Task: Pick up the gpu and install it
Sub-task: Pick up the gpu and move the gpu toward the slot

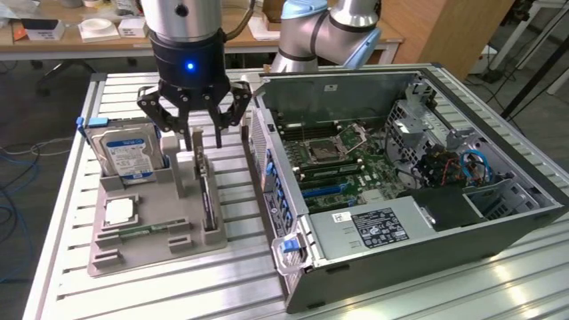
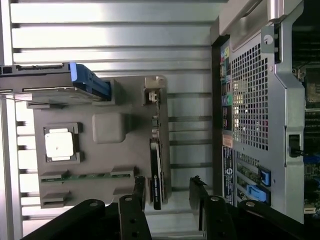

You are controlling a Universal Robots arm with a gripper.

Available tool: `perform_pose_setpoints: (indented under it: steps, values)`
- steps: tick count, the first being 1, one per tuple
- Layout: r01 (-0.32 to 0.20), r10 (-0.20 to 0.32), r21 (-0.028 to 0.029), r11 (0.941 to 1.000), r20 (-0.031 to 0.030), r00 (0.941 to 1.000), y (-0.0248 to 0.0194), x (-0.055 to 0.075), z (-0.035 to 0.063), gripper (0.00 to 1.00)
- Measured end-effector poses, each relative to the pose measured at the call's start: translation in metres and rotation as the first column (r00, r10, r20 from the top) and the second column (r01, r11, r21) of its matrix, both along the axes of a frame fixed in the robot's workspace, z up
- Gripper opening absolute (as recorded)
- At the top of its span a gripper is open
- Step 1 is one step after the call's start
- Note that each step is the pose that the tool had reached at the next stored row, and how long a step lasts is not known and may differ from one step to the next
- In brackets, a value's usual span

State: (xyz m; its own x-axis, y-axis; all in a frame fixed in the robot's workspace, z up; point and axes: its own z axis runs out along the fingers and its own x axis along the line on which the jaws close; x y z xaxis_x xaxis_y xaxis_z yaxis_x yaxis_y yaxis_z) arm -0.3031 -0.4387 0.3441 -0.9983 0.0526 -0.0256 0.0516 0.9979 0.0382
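The gpu (image 1: pixel 206 193) stands on its long edge in the right-hand slot of the grey holder tray (image 1: pixel 169 253), a thin black card with its silver bracket at the far end. In the wrist view the gpu (image 2: pixel 156 172) is seen edge-on in the tray (image 2: pixel 107 127). My gripper (image 1: pixel 204 139) hovers well above the card's near half, open. Its two black fingers (image 2: pixel 139 195) stand on either side of the card's line with gaps showing. Nothing is held in the gripper (image 2: pixel 168 194).
A silver hard drive (image 1: pixel 129 155) with a blue-white label stands upright at the tray's far left. A processor (image 1: pixel 120 212) and a green memory stick (image 1: pixel 142 231) lie in the tray. The open computer case (image 1: pixel 400 173) lies to the exterior view's right on the slatted table (image 1: pixel 178 293).
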Motion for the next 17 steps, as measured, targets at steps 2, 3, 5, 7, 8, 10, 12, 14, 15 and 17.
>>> perform_pose_setpoints:
  steps: [2,3,5,7,8,10,12,14,15,17]
  values:
    - [0.001,-0.001,0.0001,1.0,0.0001,1.0,0.0,0.0,-0.0037,0.48]
    - [0.002,-0.002,0.0001,1.0,0.0001,1.0,0.0,0.0,-0.0055,0.48]
    - [0.003,-0.003,0.0001,1.0,0.0001,1.0,0.0,0.0,-0.009,0.48]
    - [0.004,-0.004,0.0001,1.0,0.0001,1.0,0.0,0.0,-0.0127,0.48]
    - [0.005,-0.005,0.0001,1.0,0.0001,1.0,0.0,0.0,-0.0145,0.48]
    - [0.007,-0.007,0.0002,1.0,0.0001,1.0,0.0,0.0,-0.0182,0.48]
    - [0.009,-0.009,0.0002,1.0,0.0002,1.0,0.0,0.0,-0.0219,0.48]
    - [0.011,-0.011,0.0002,0.9999,0.0001,0.9999,0.0,0.0,-0.0255,0.48]
    - [0.012,-0.012,0.0003,0.9999,0.0002,0.9999,0.0,0.0,-0.0274,0.48]
    - [0.014,-0.014,0.0002,0.9999,0.0001,0.9999,0.0,0.0,-0.0309,0.48]
